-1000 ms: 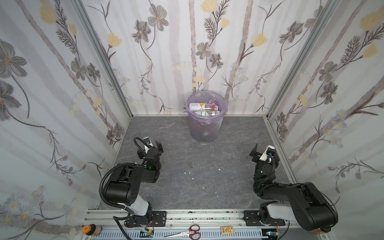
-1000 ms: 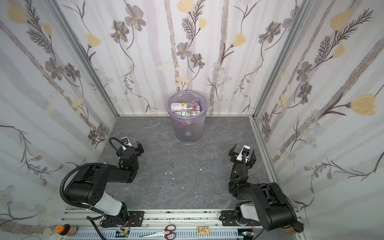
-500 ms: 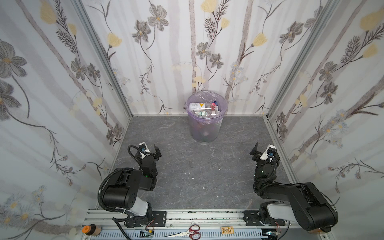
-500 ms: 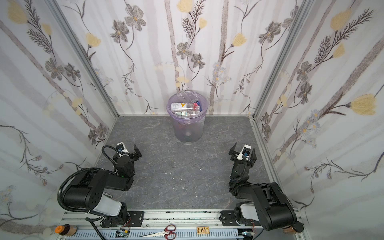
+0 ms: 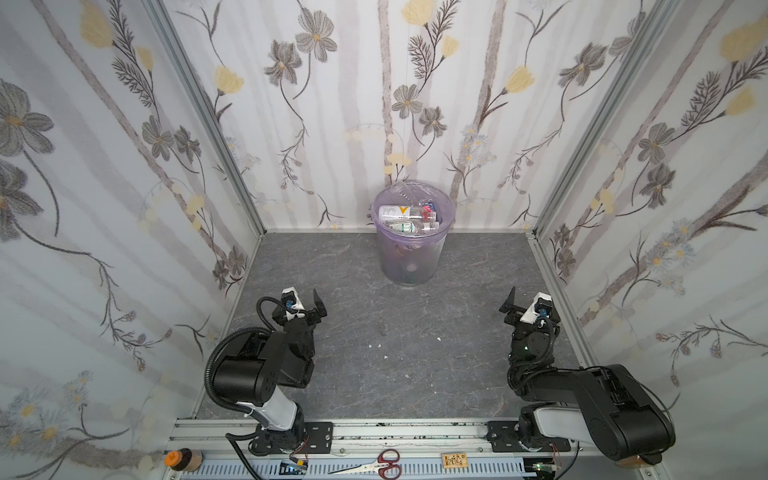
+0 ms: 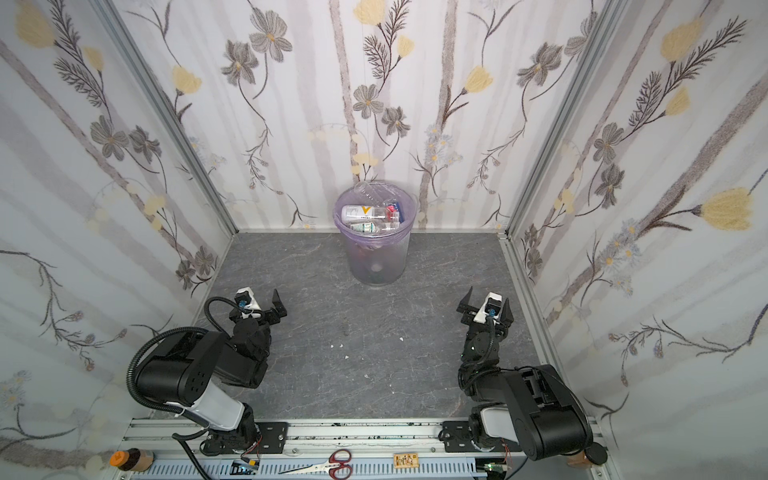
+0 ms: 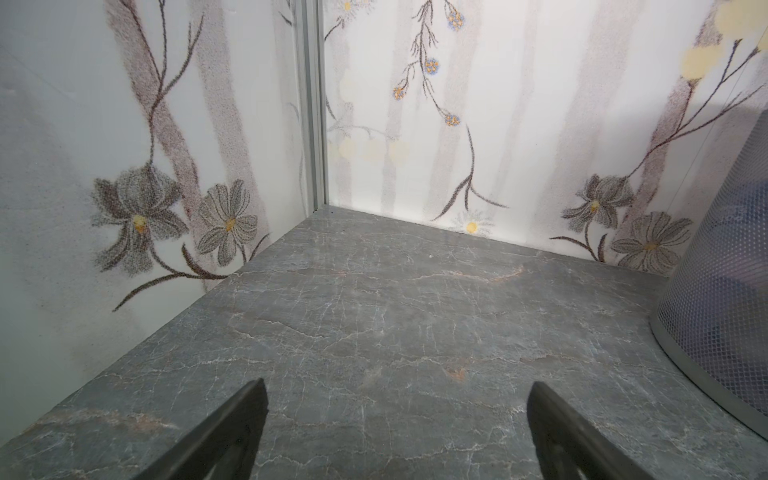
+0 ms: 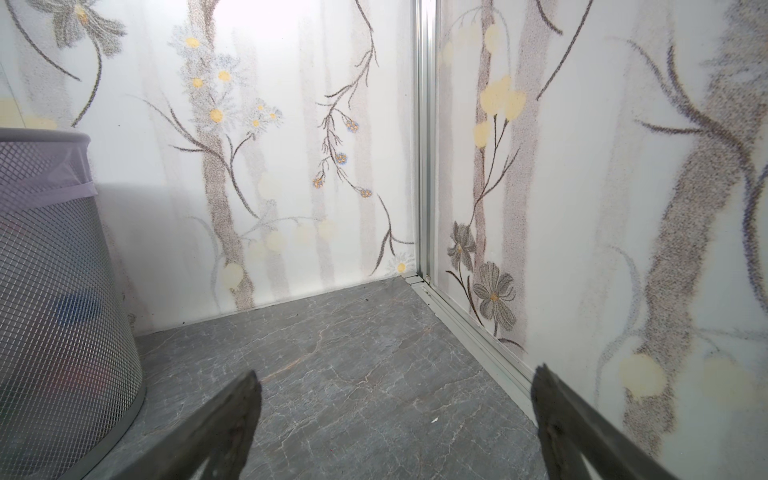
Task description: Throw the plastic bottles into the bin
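Heaped in bin [image 5: 411,259]: bottles [image 5: 409,219], one marked orange V, other print seemingly illegible. Left gripper [image 7: 397,386], right gripper [image 8: 395,374]: fingers apart, empty.

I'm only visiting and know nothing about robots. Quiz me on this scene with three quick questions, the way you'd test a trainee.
1. True or false: the left tool is gripping a bottle.
2. Pick one. The plastic bottles that you can see lie: A) in the bin; B) beside the bin; C) in a tool's grip.
3. Fill the gap: the jaws of the left tool and of the right tool both stand ____.

Key: 1 false; 2 A; 3 open.
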Tool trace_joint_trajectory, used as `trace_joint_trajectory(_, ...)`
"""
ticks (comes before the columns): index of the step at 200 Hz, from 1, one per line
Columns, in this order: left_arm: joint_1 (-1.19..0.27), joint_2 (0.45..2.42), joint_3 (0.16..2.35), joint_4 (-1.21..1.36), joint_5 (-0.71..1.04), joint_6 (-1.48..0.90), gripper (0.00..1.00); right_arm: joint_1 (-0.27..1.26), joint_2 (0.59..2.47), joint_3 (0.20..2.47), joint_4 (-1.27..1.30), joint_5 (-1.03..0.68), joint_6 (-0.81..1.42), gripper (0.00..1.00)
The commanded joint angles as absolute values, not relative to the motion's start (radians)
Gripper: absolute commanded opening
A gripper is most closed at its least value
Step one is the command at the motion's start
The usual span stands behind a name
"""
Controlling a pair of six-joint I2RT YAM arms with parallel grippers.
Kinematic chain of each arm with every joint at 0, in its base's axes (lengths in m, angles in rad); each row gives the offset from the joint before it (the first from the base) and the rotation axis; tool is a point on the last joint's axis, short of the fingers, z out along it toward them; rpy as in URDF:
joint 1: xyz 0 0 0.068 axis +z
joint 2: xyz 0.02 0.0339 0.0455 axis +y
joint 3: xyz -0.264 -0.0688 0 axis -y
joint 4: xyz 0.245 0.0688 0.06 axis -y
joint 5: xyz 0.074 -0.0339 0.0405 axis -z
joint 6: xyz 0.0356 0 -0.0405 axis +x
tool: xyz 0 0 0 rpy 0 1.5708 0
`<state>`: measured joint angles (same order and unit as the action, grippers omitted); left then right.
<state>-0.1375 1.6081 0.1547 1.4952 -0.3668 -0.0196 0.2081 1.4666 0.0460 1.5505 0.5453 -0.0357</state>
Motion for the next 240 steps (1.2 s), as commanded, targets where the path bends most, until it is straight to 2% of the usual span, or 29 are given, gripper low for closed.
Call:
trace_joint_trajectory(1,-0.143,1.611,0.164,1.528,-0.391,-0.008,1.00,0.207,1.478,0.008,1.684,0.488,-0.058,1.00)
trace_joint_trajectory(17,-0.143,1.610,0.165,1.527,-0.391,-0.007,1.00,0.184,1.541,-0.053,1.823,0.326,-0.083,1.00)
trace_joint_trajectory(84,-0.142,1.610,0.167,1.522,-0.392,-0.006,1.00,0.156,1.522,0.086,1.562,0.413,-0.021,1.00)
trace_joint_trajectory(173,-0.143,1.609,0.169,1.517,-0.393,-0.009,1.00,0.146,1.519,0.118,1.496,0.406,-0.010,1.00)
trace_joint_trajectory(214,-0.142,1.609,0.169,1.516,-0.393,-0.008,1.00,0.134,1.520,0.146,1.444,0.388,-0.002,1.00)
trace_joint_trajectory(240,-0.142,1.608,0.171,1.516,-0.391,-0.008,1.00,0.087,1.511,0.186,1.343,0.287,0.029,1.00)
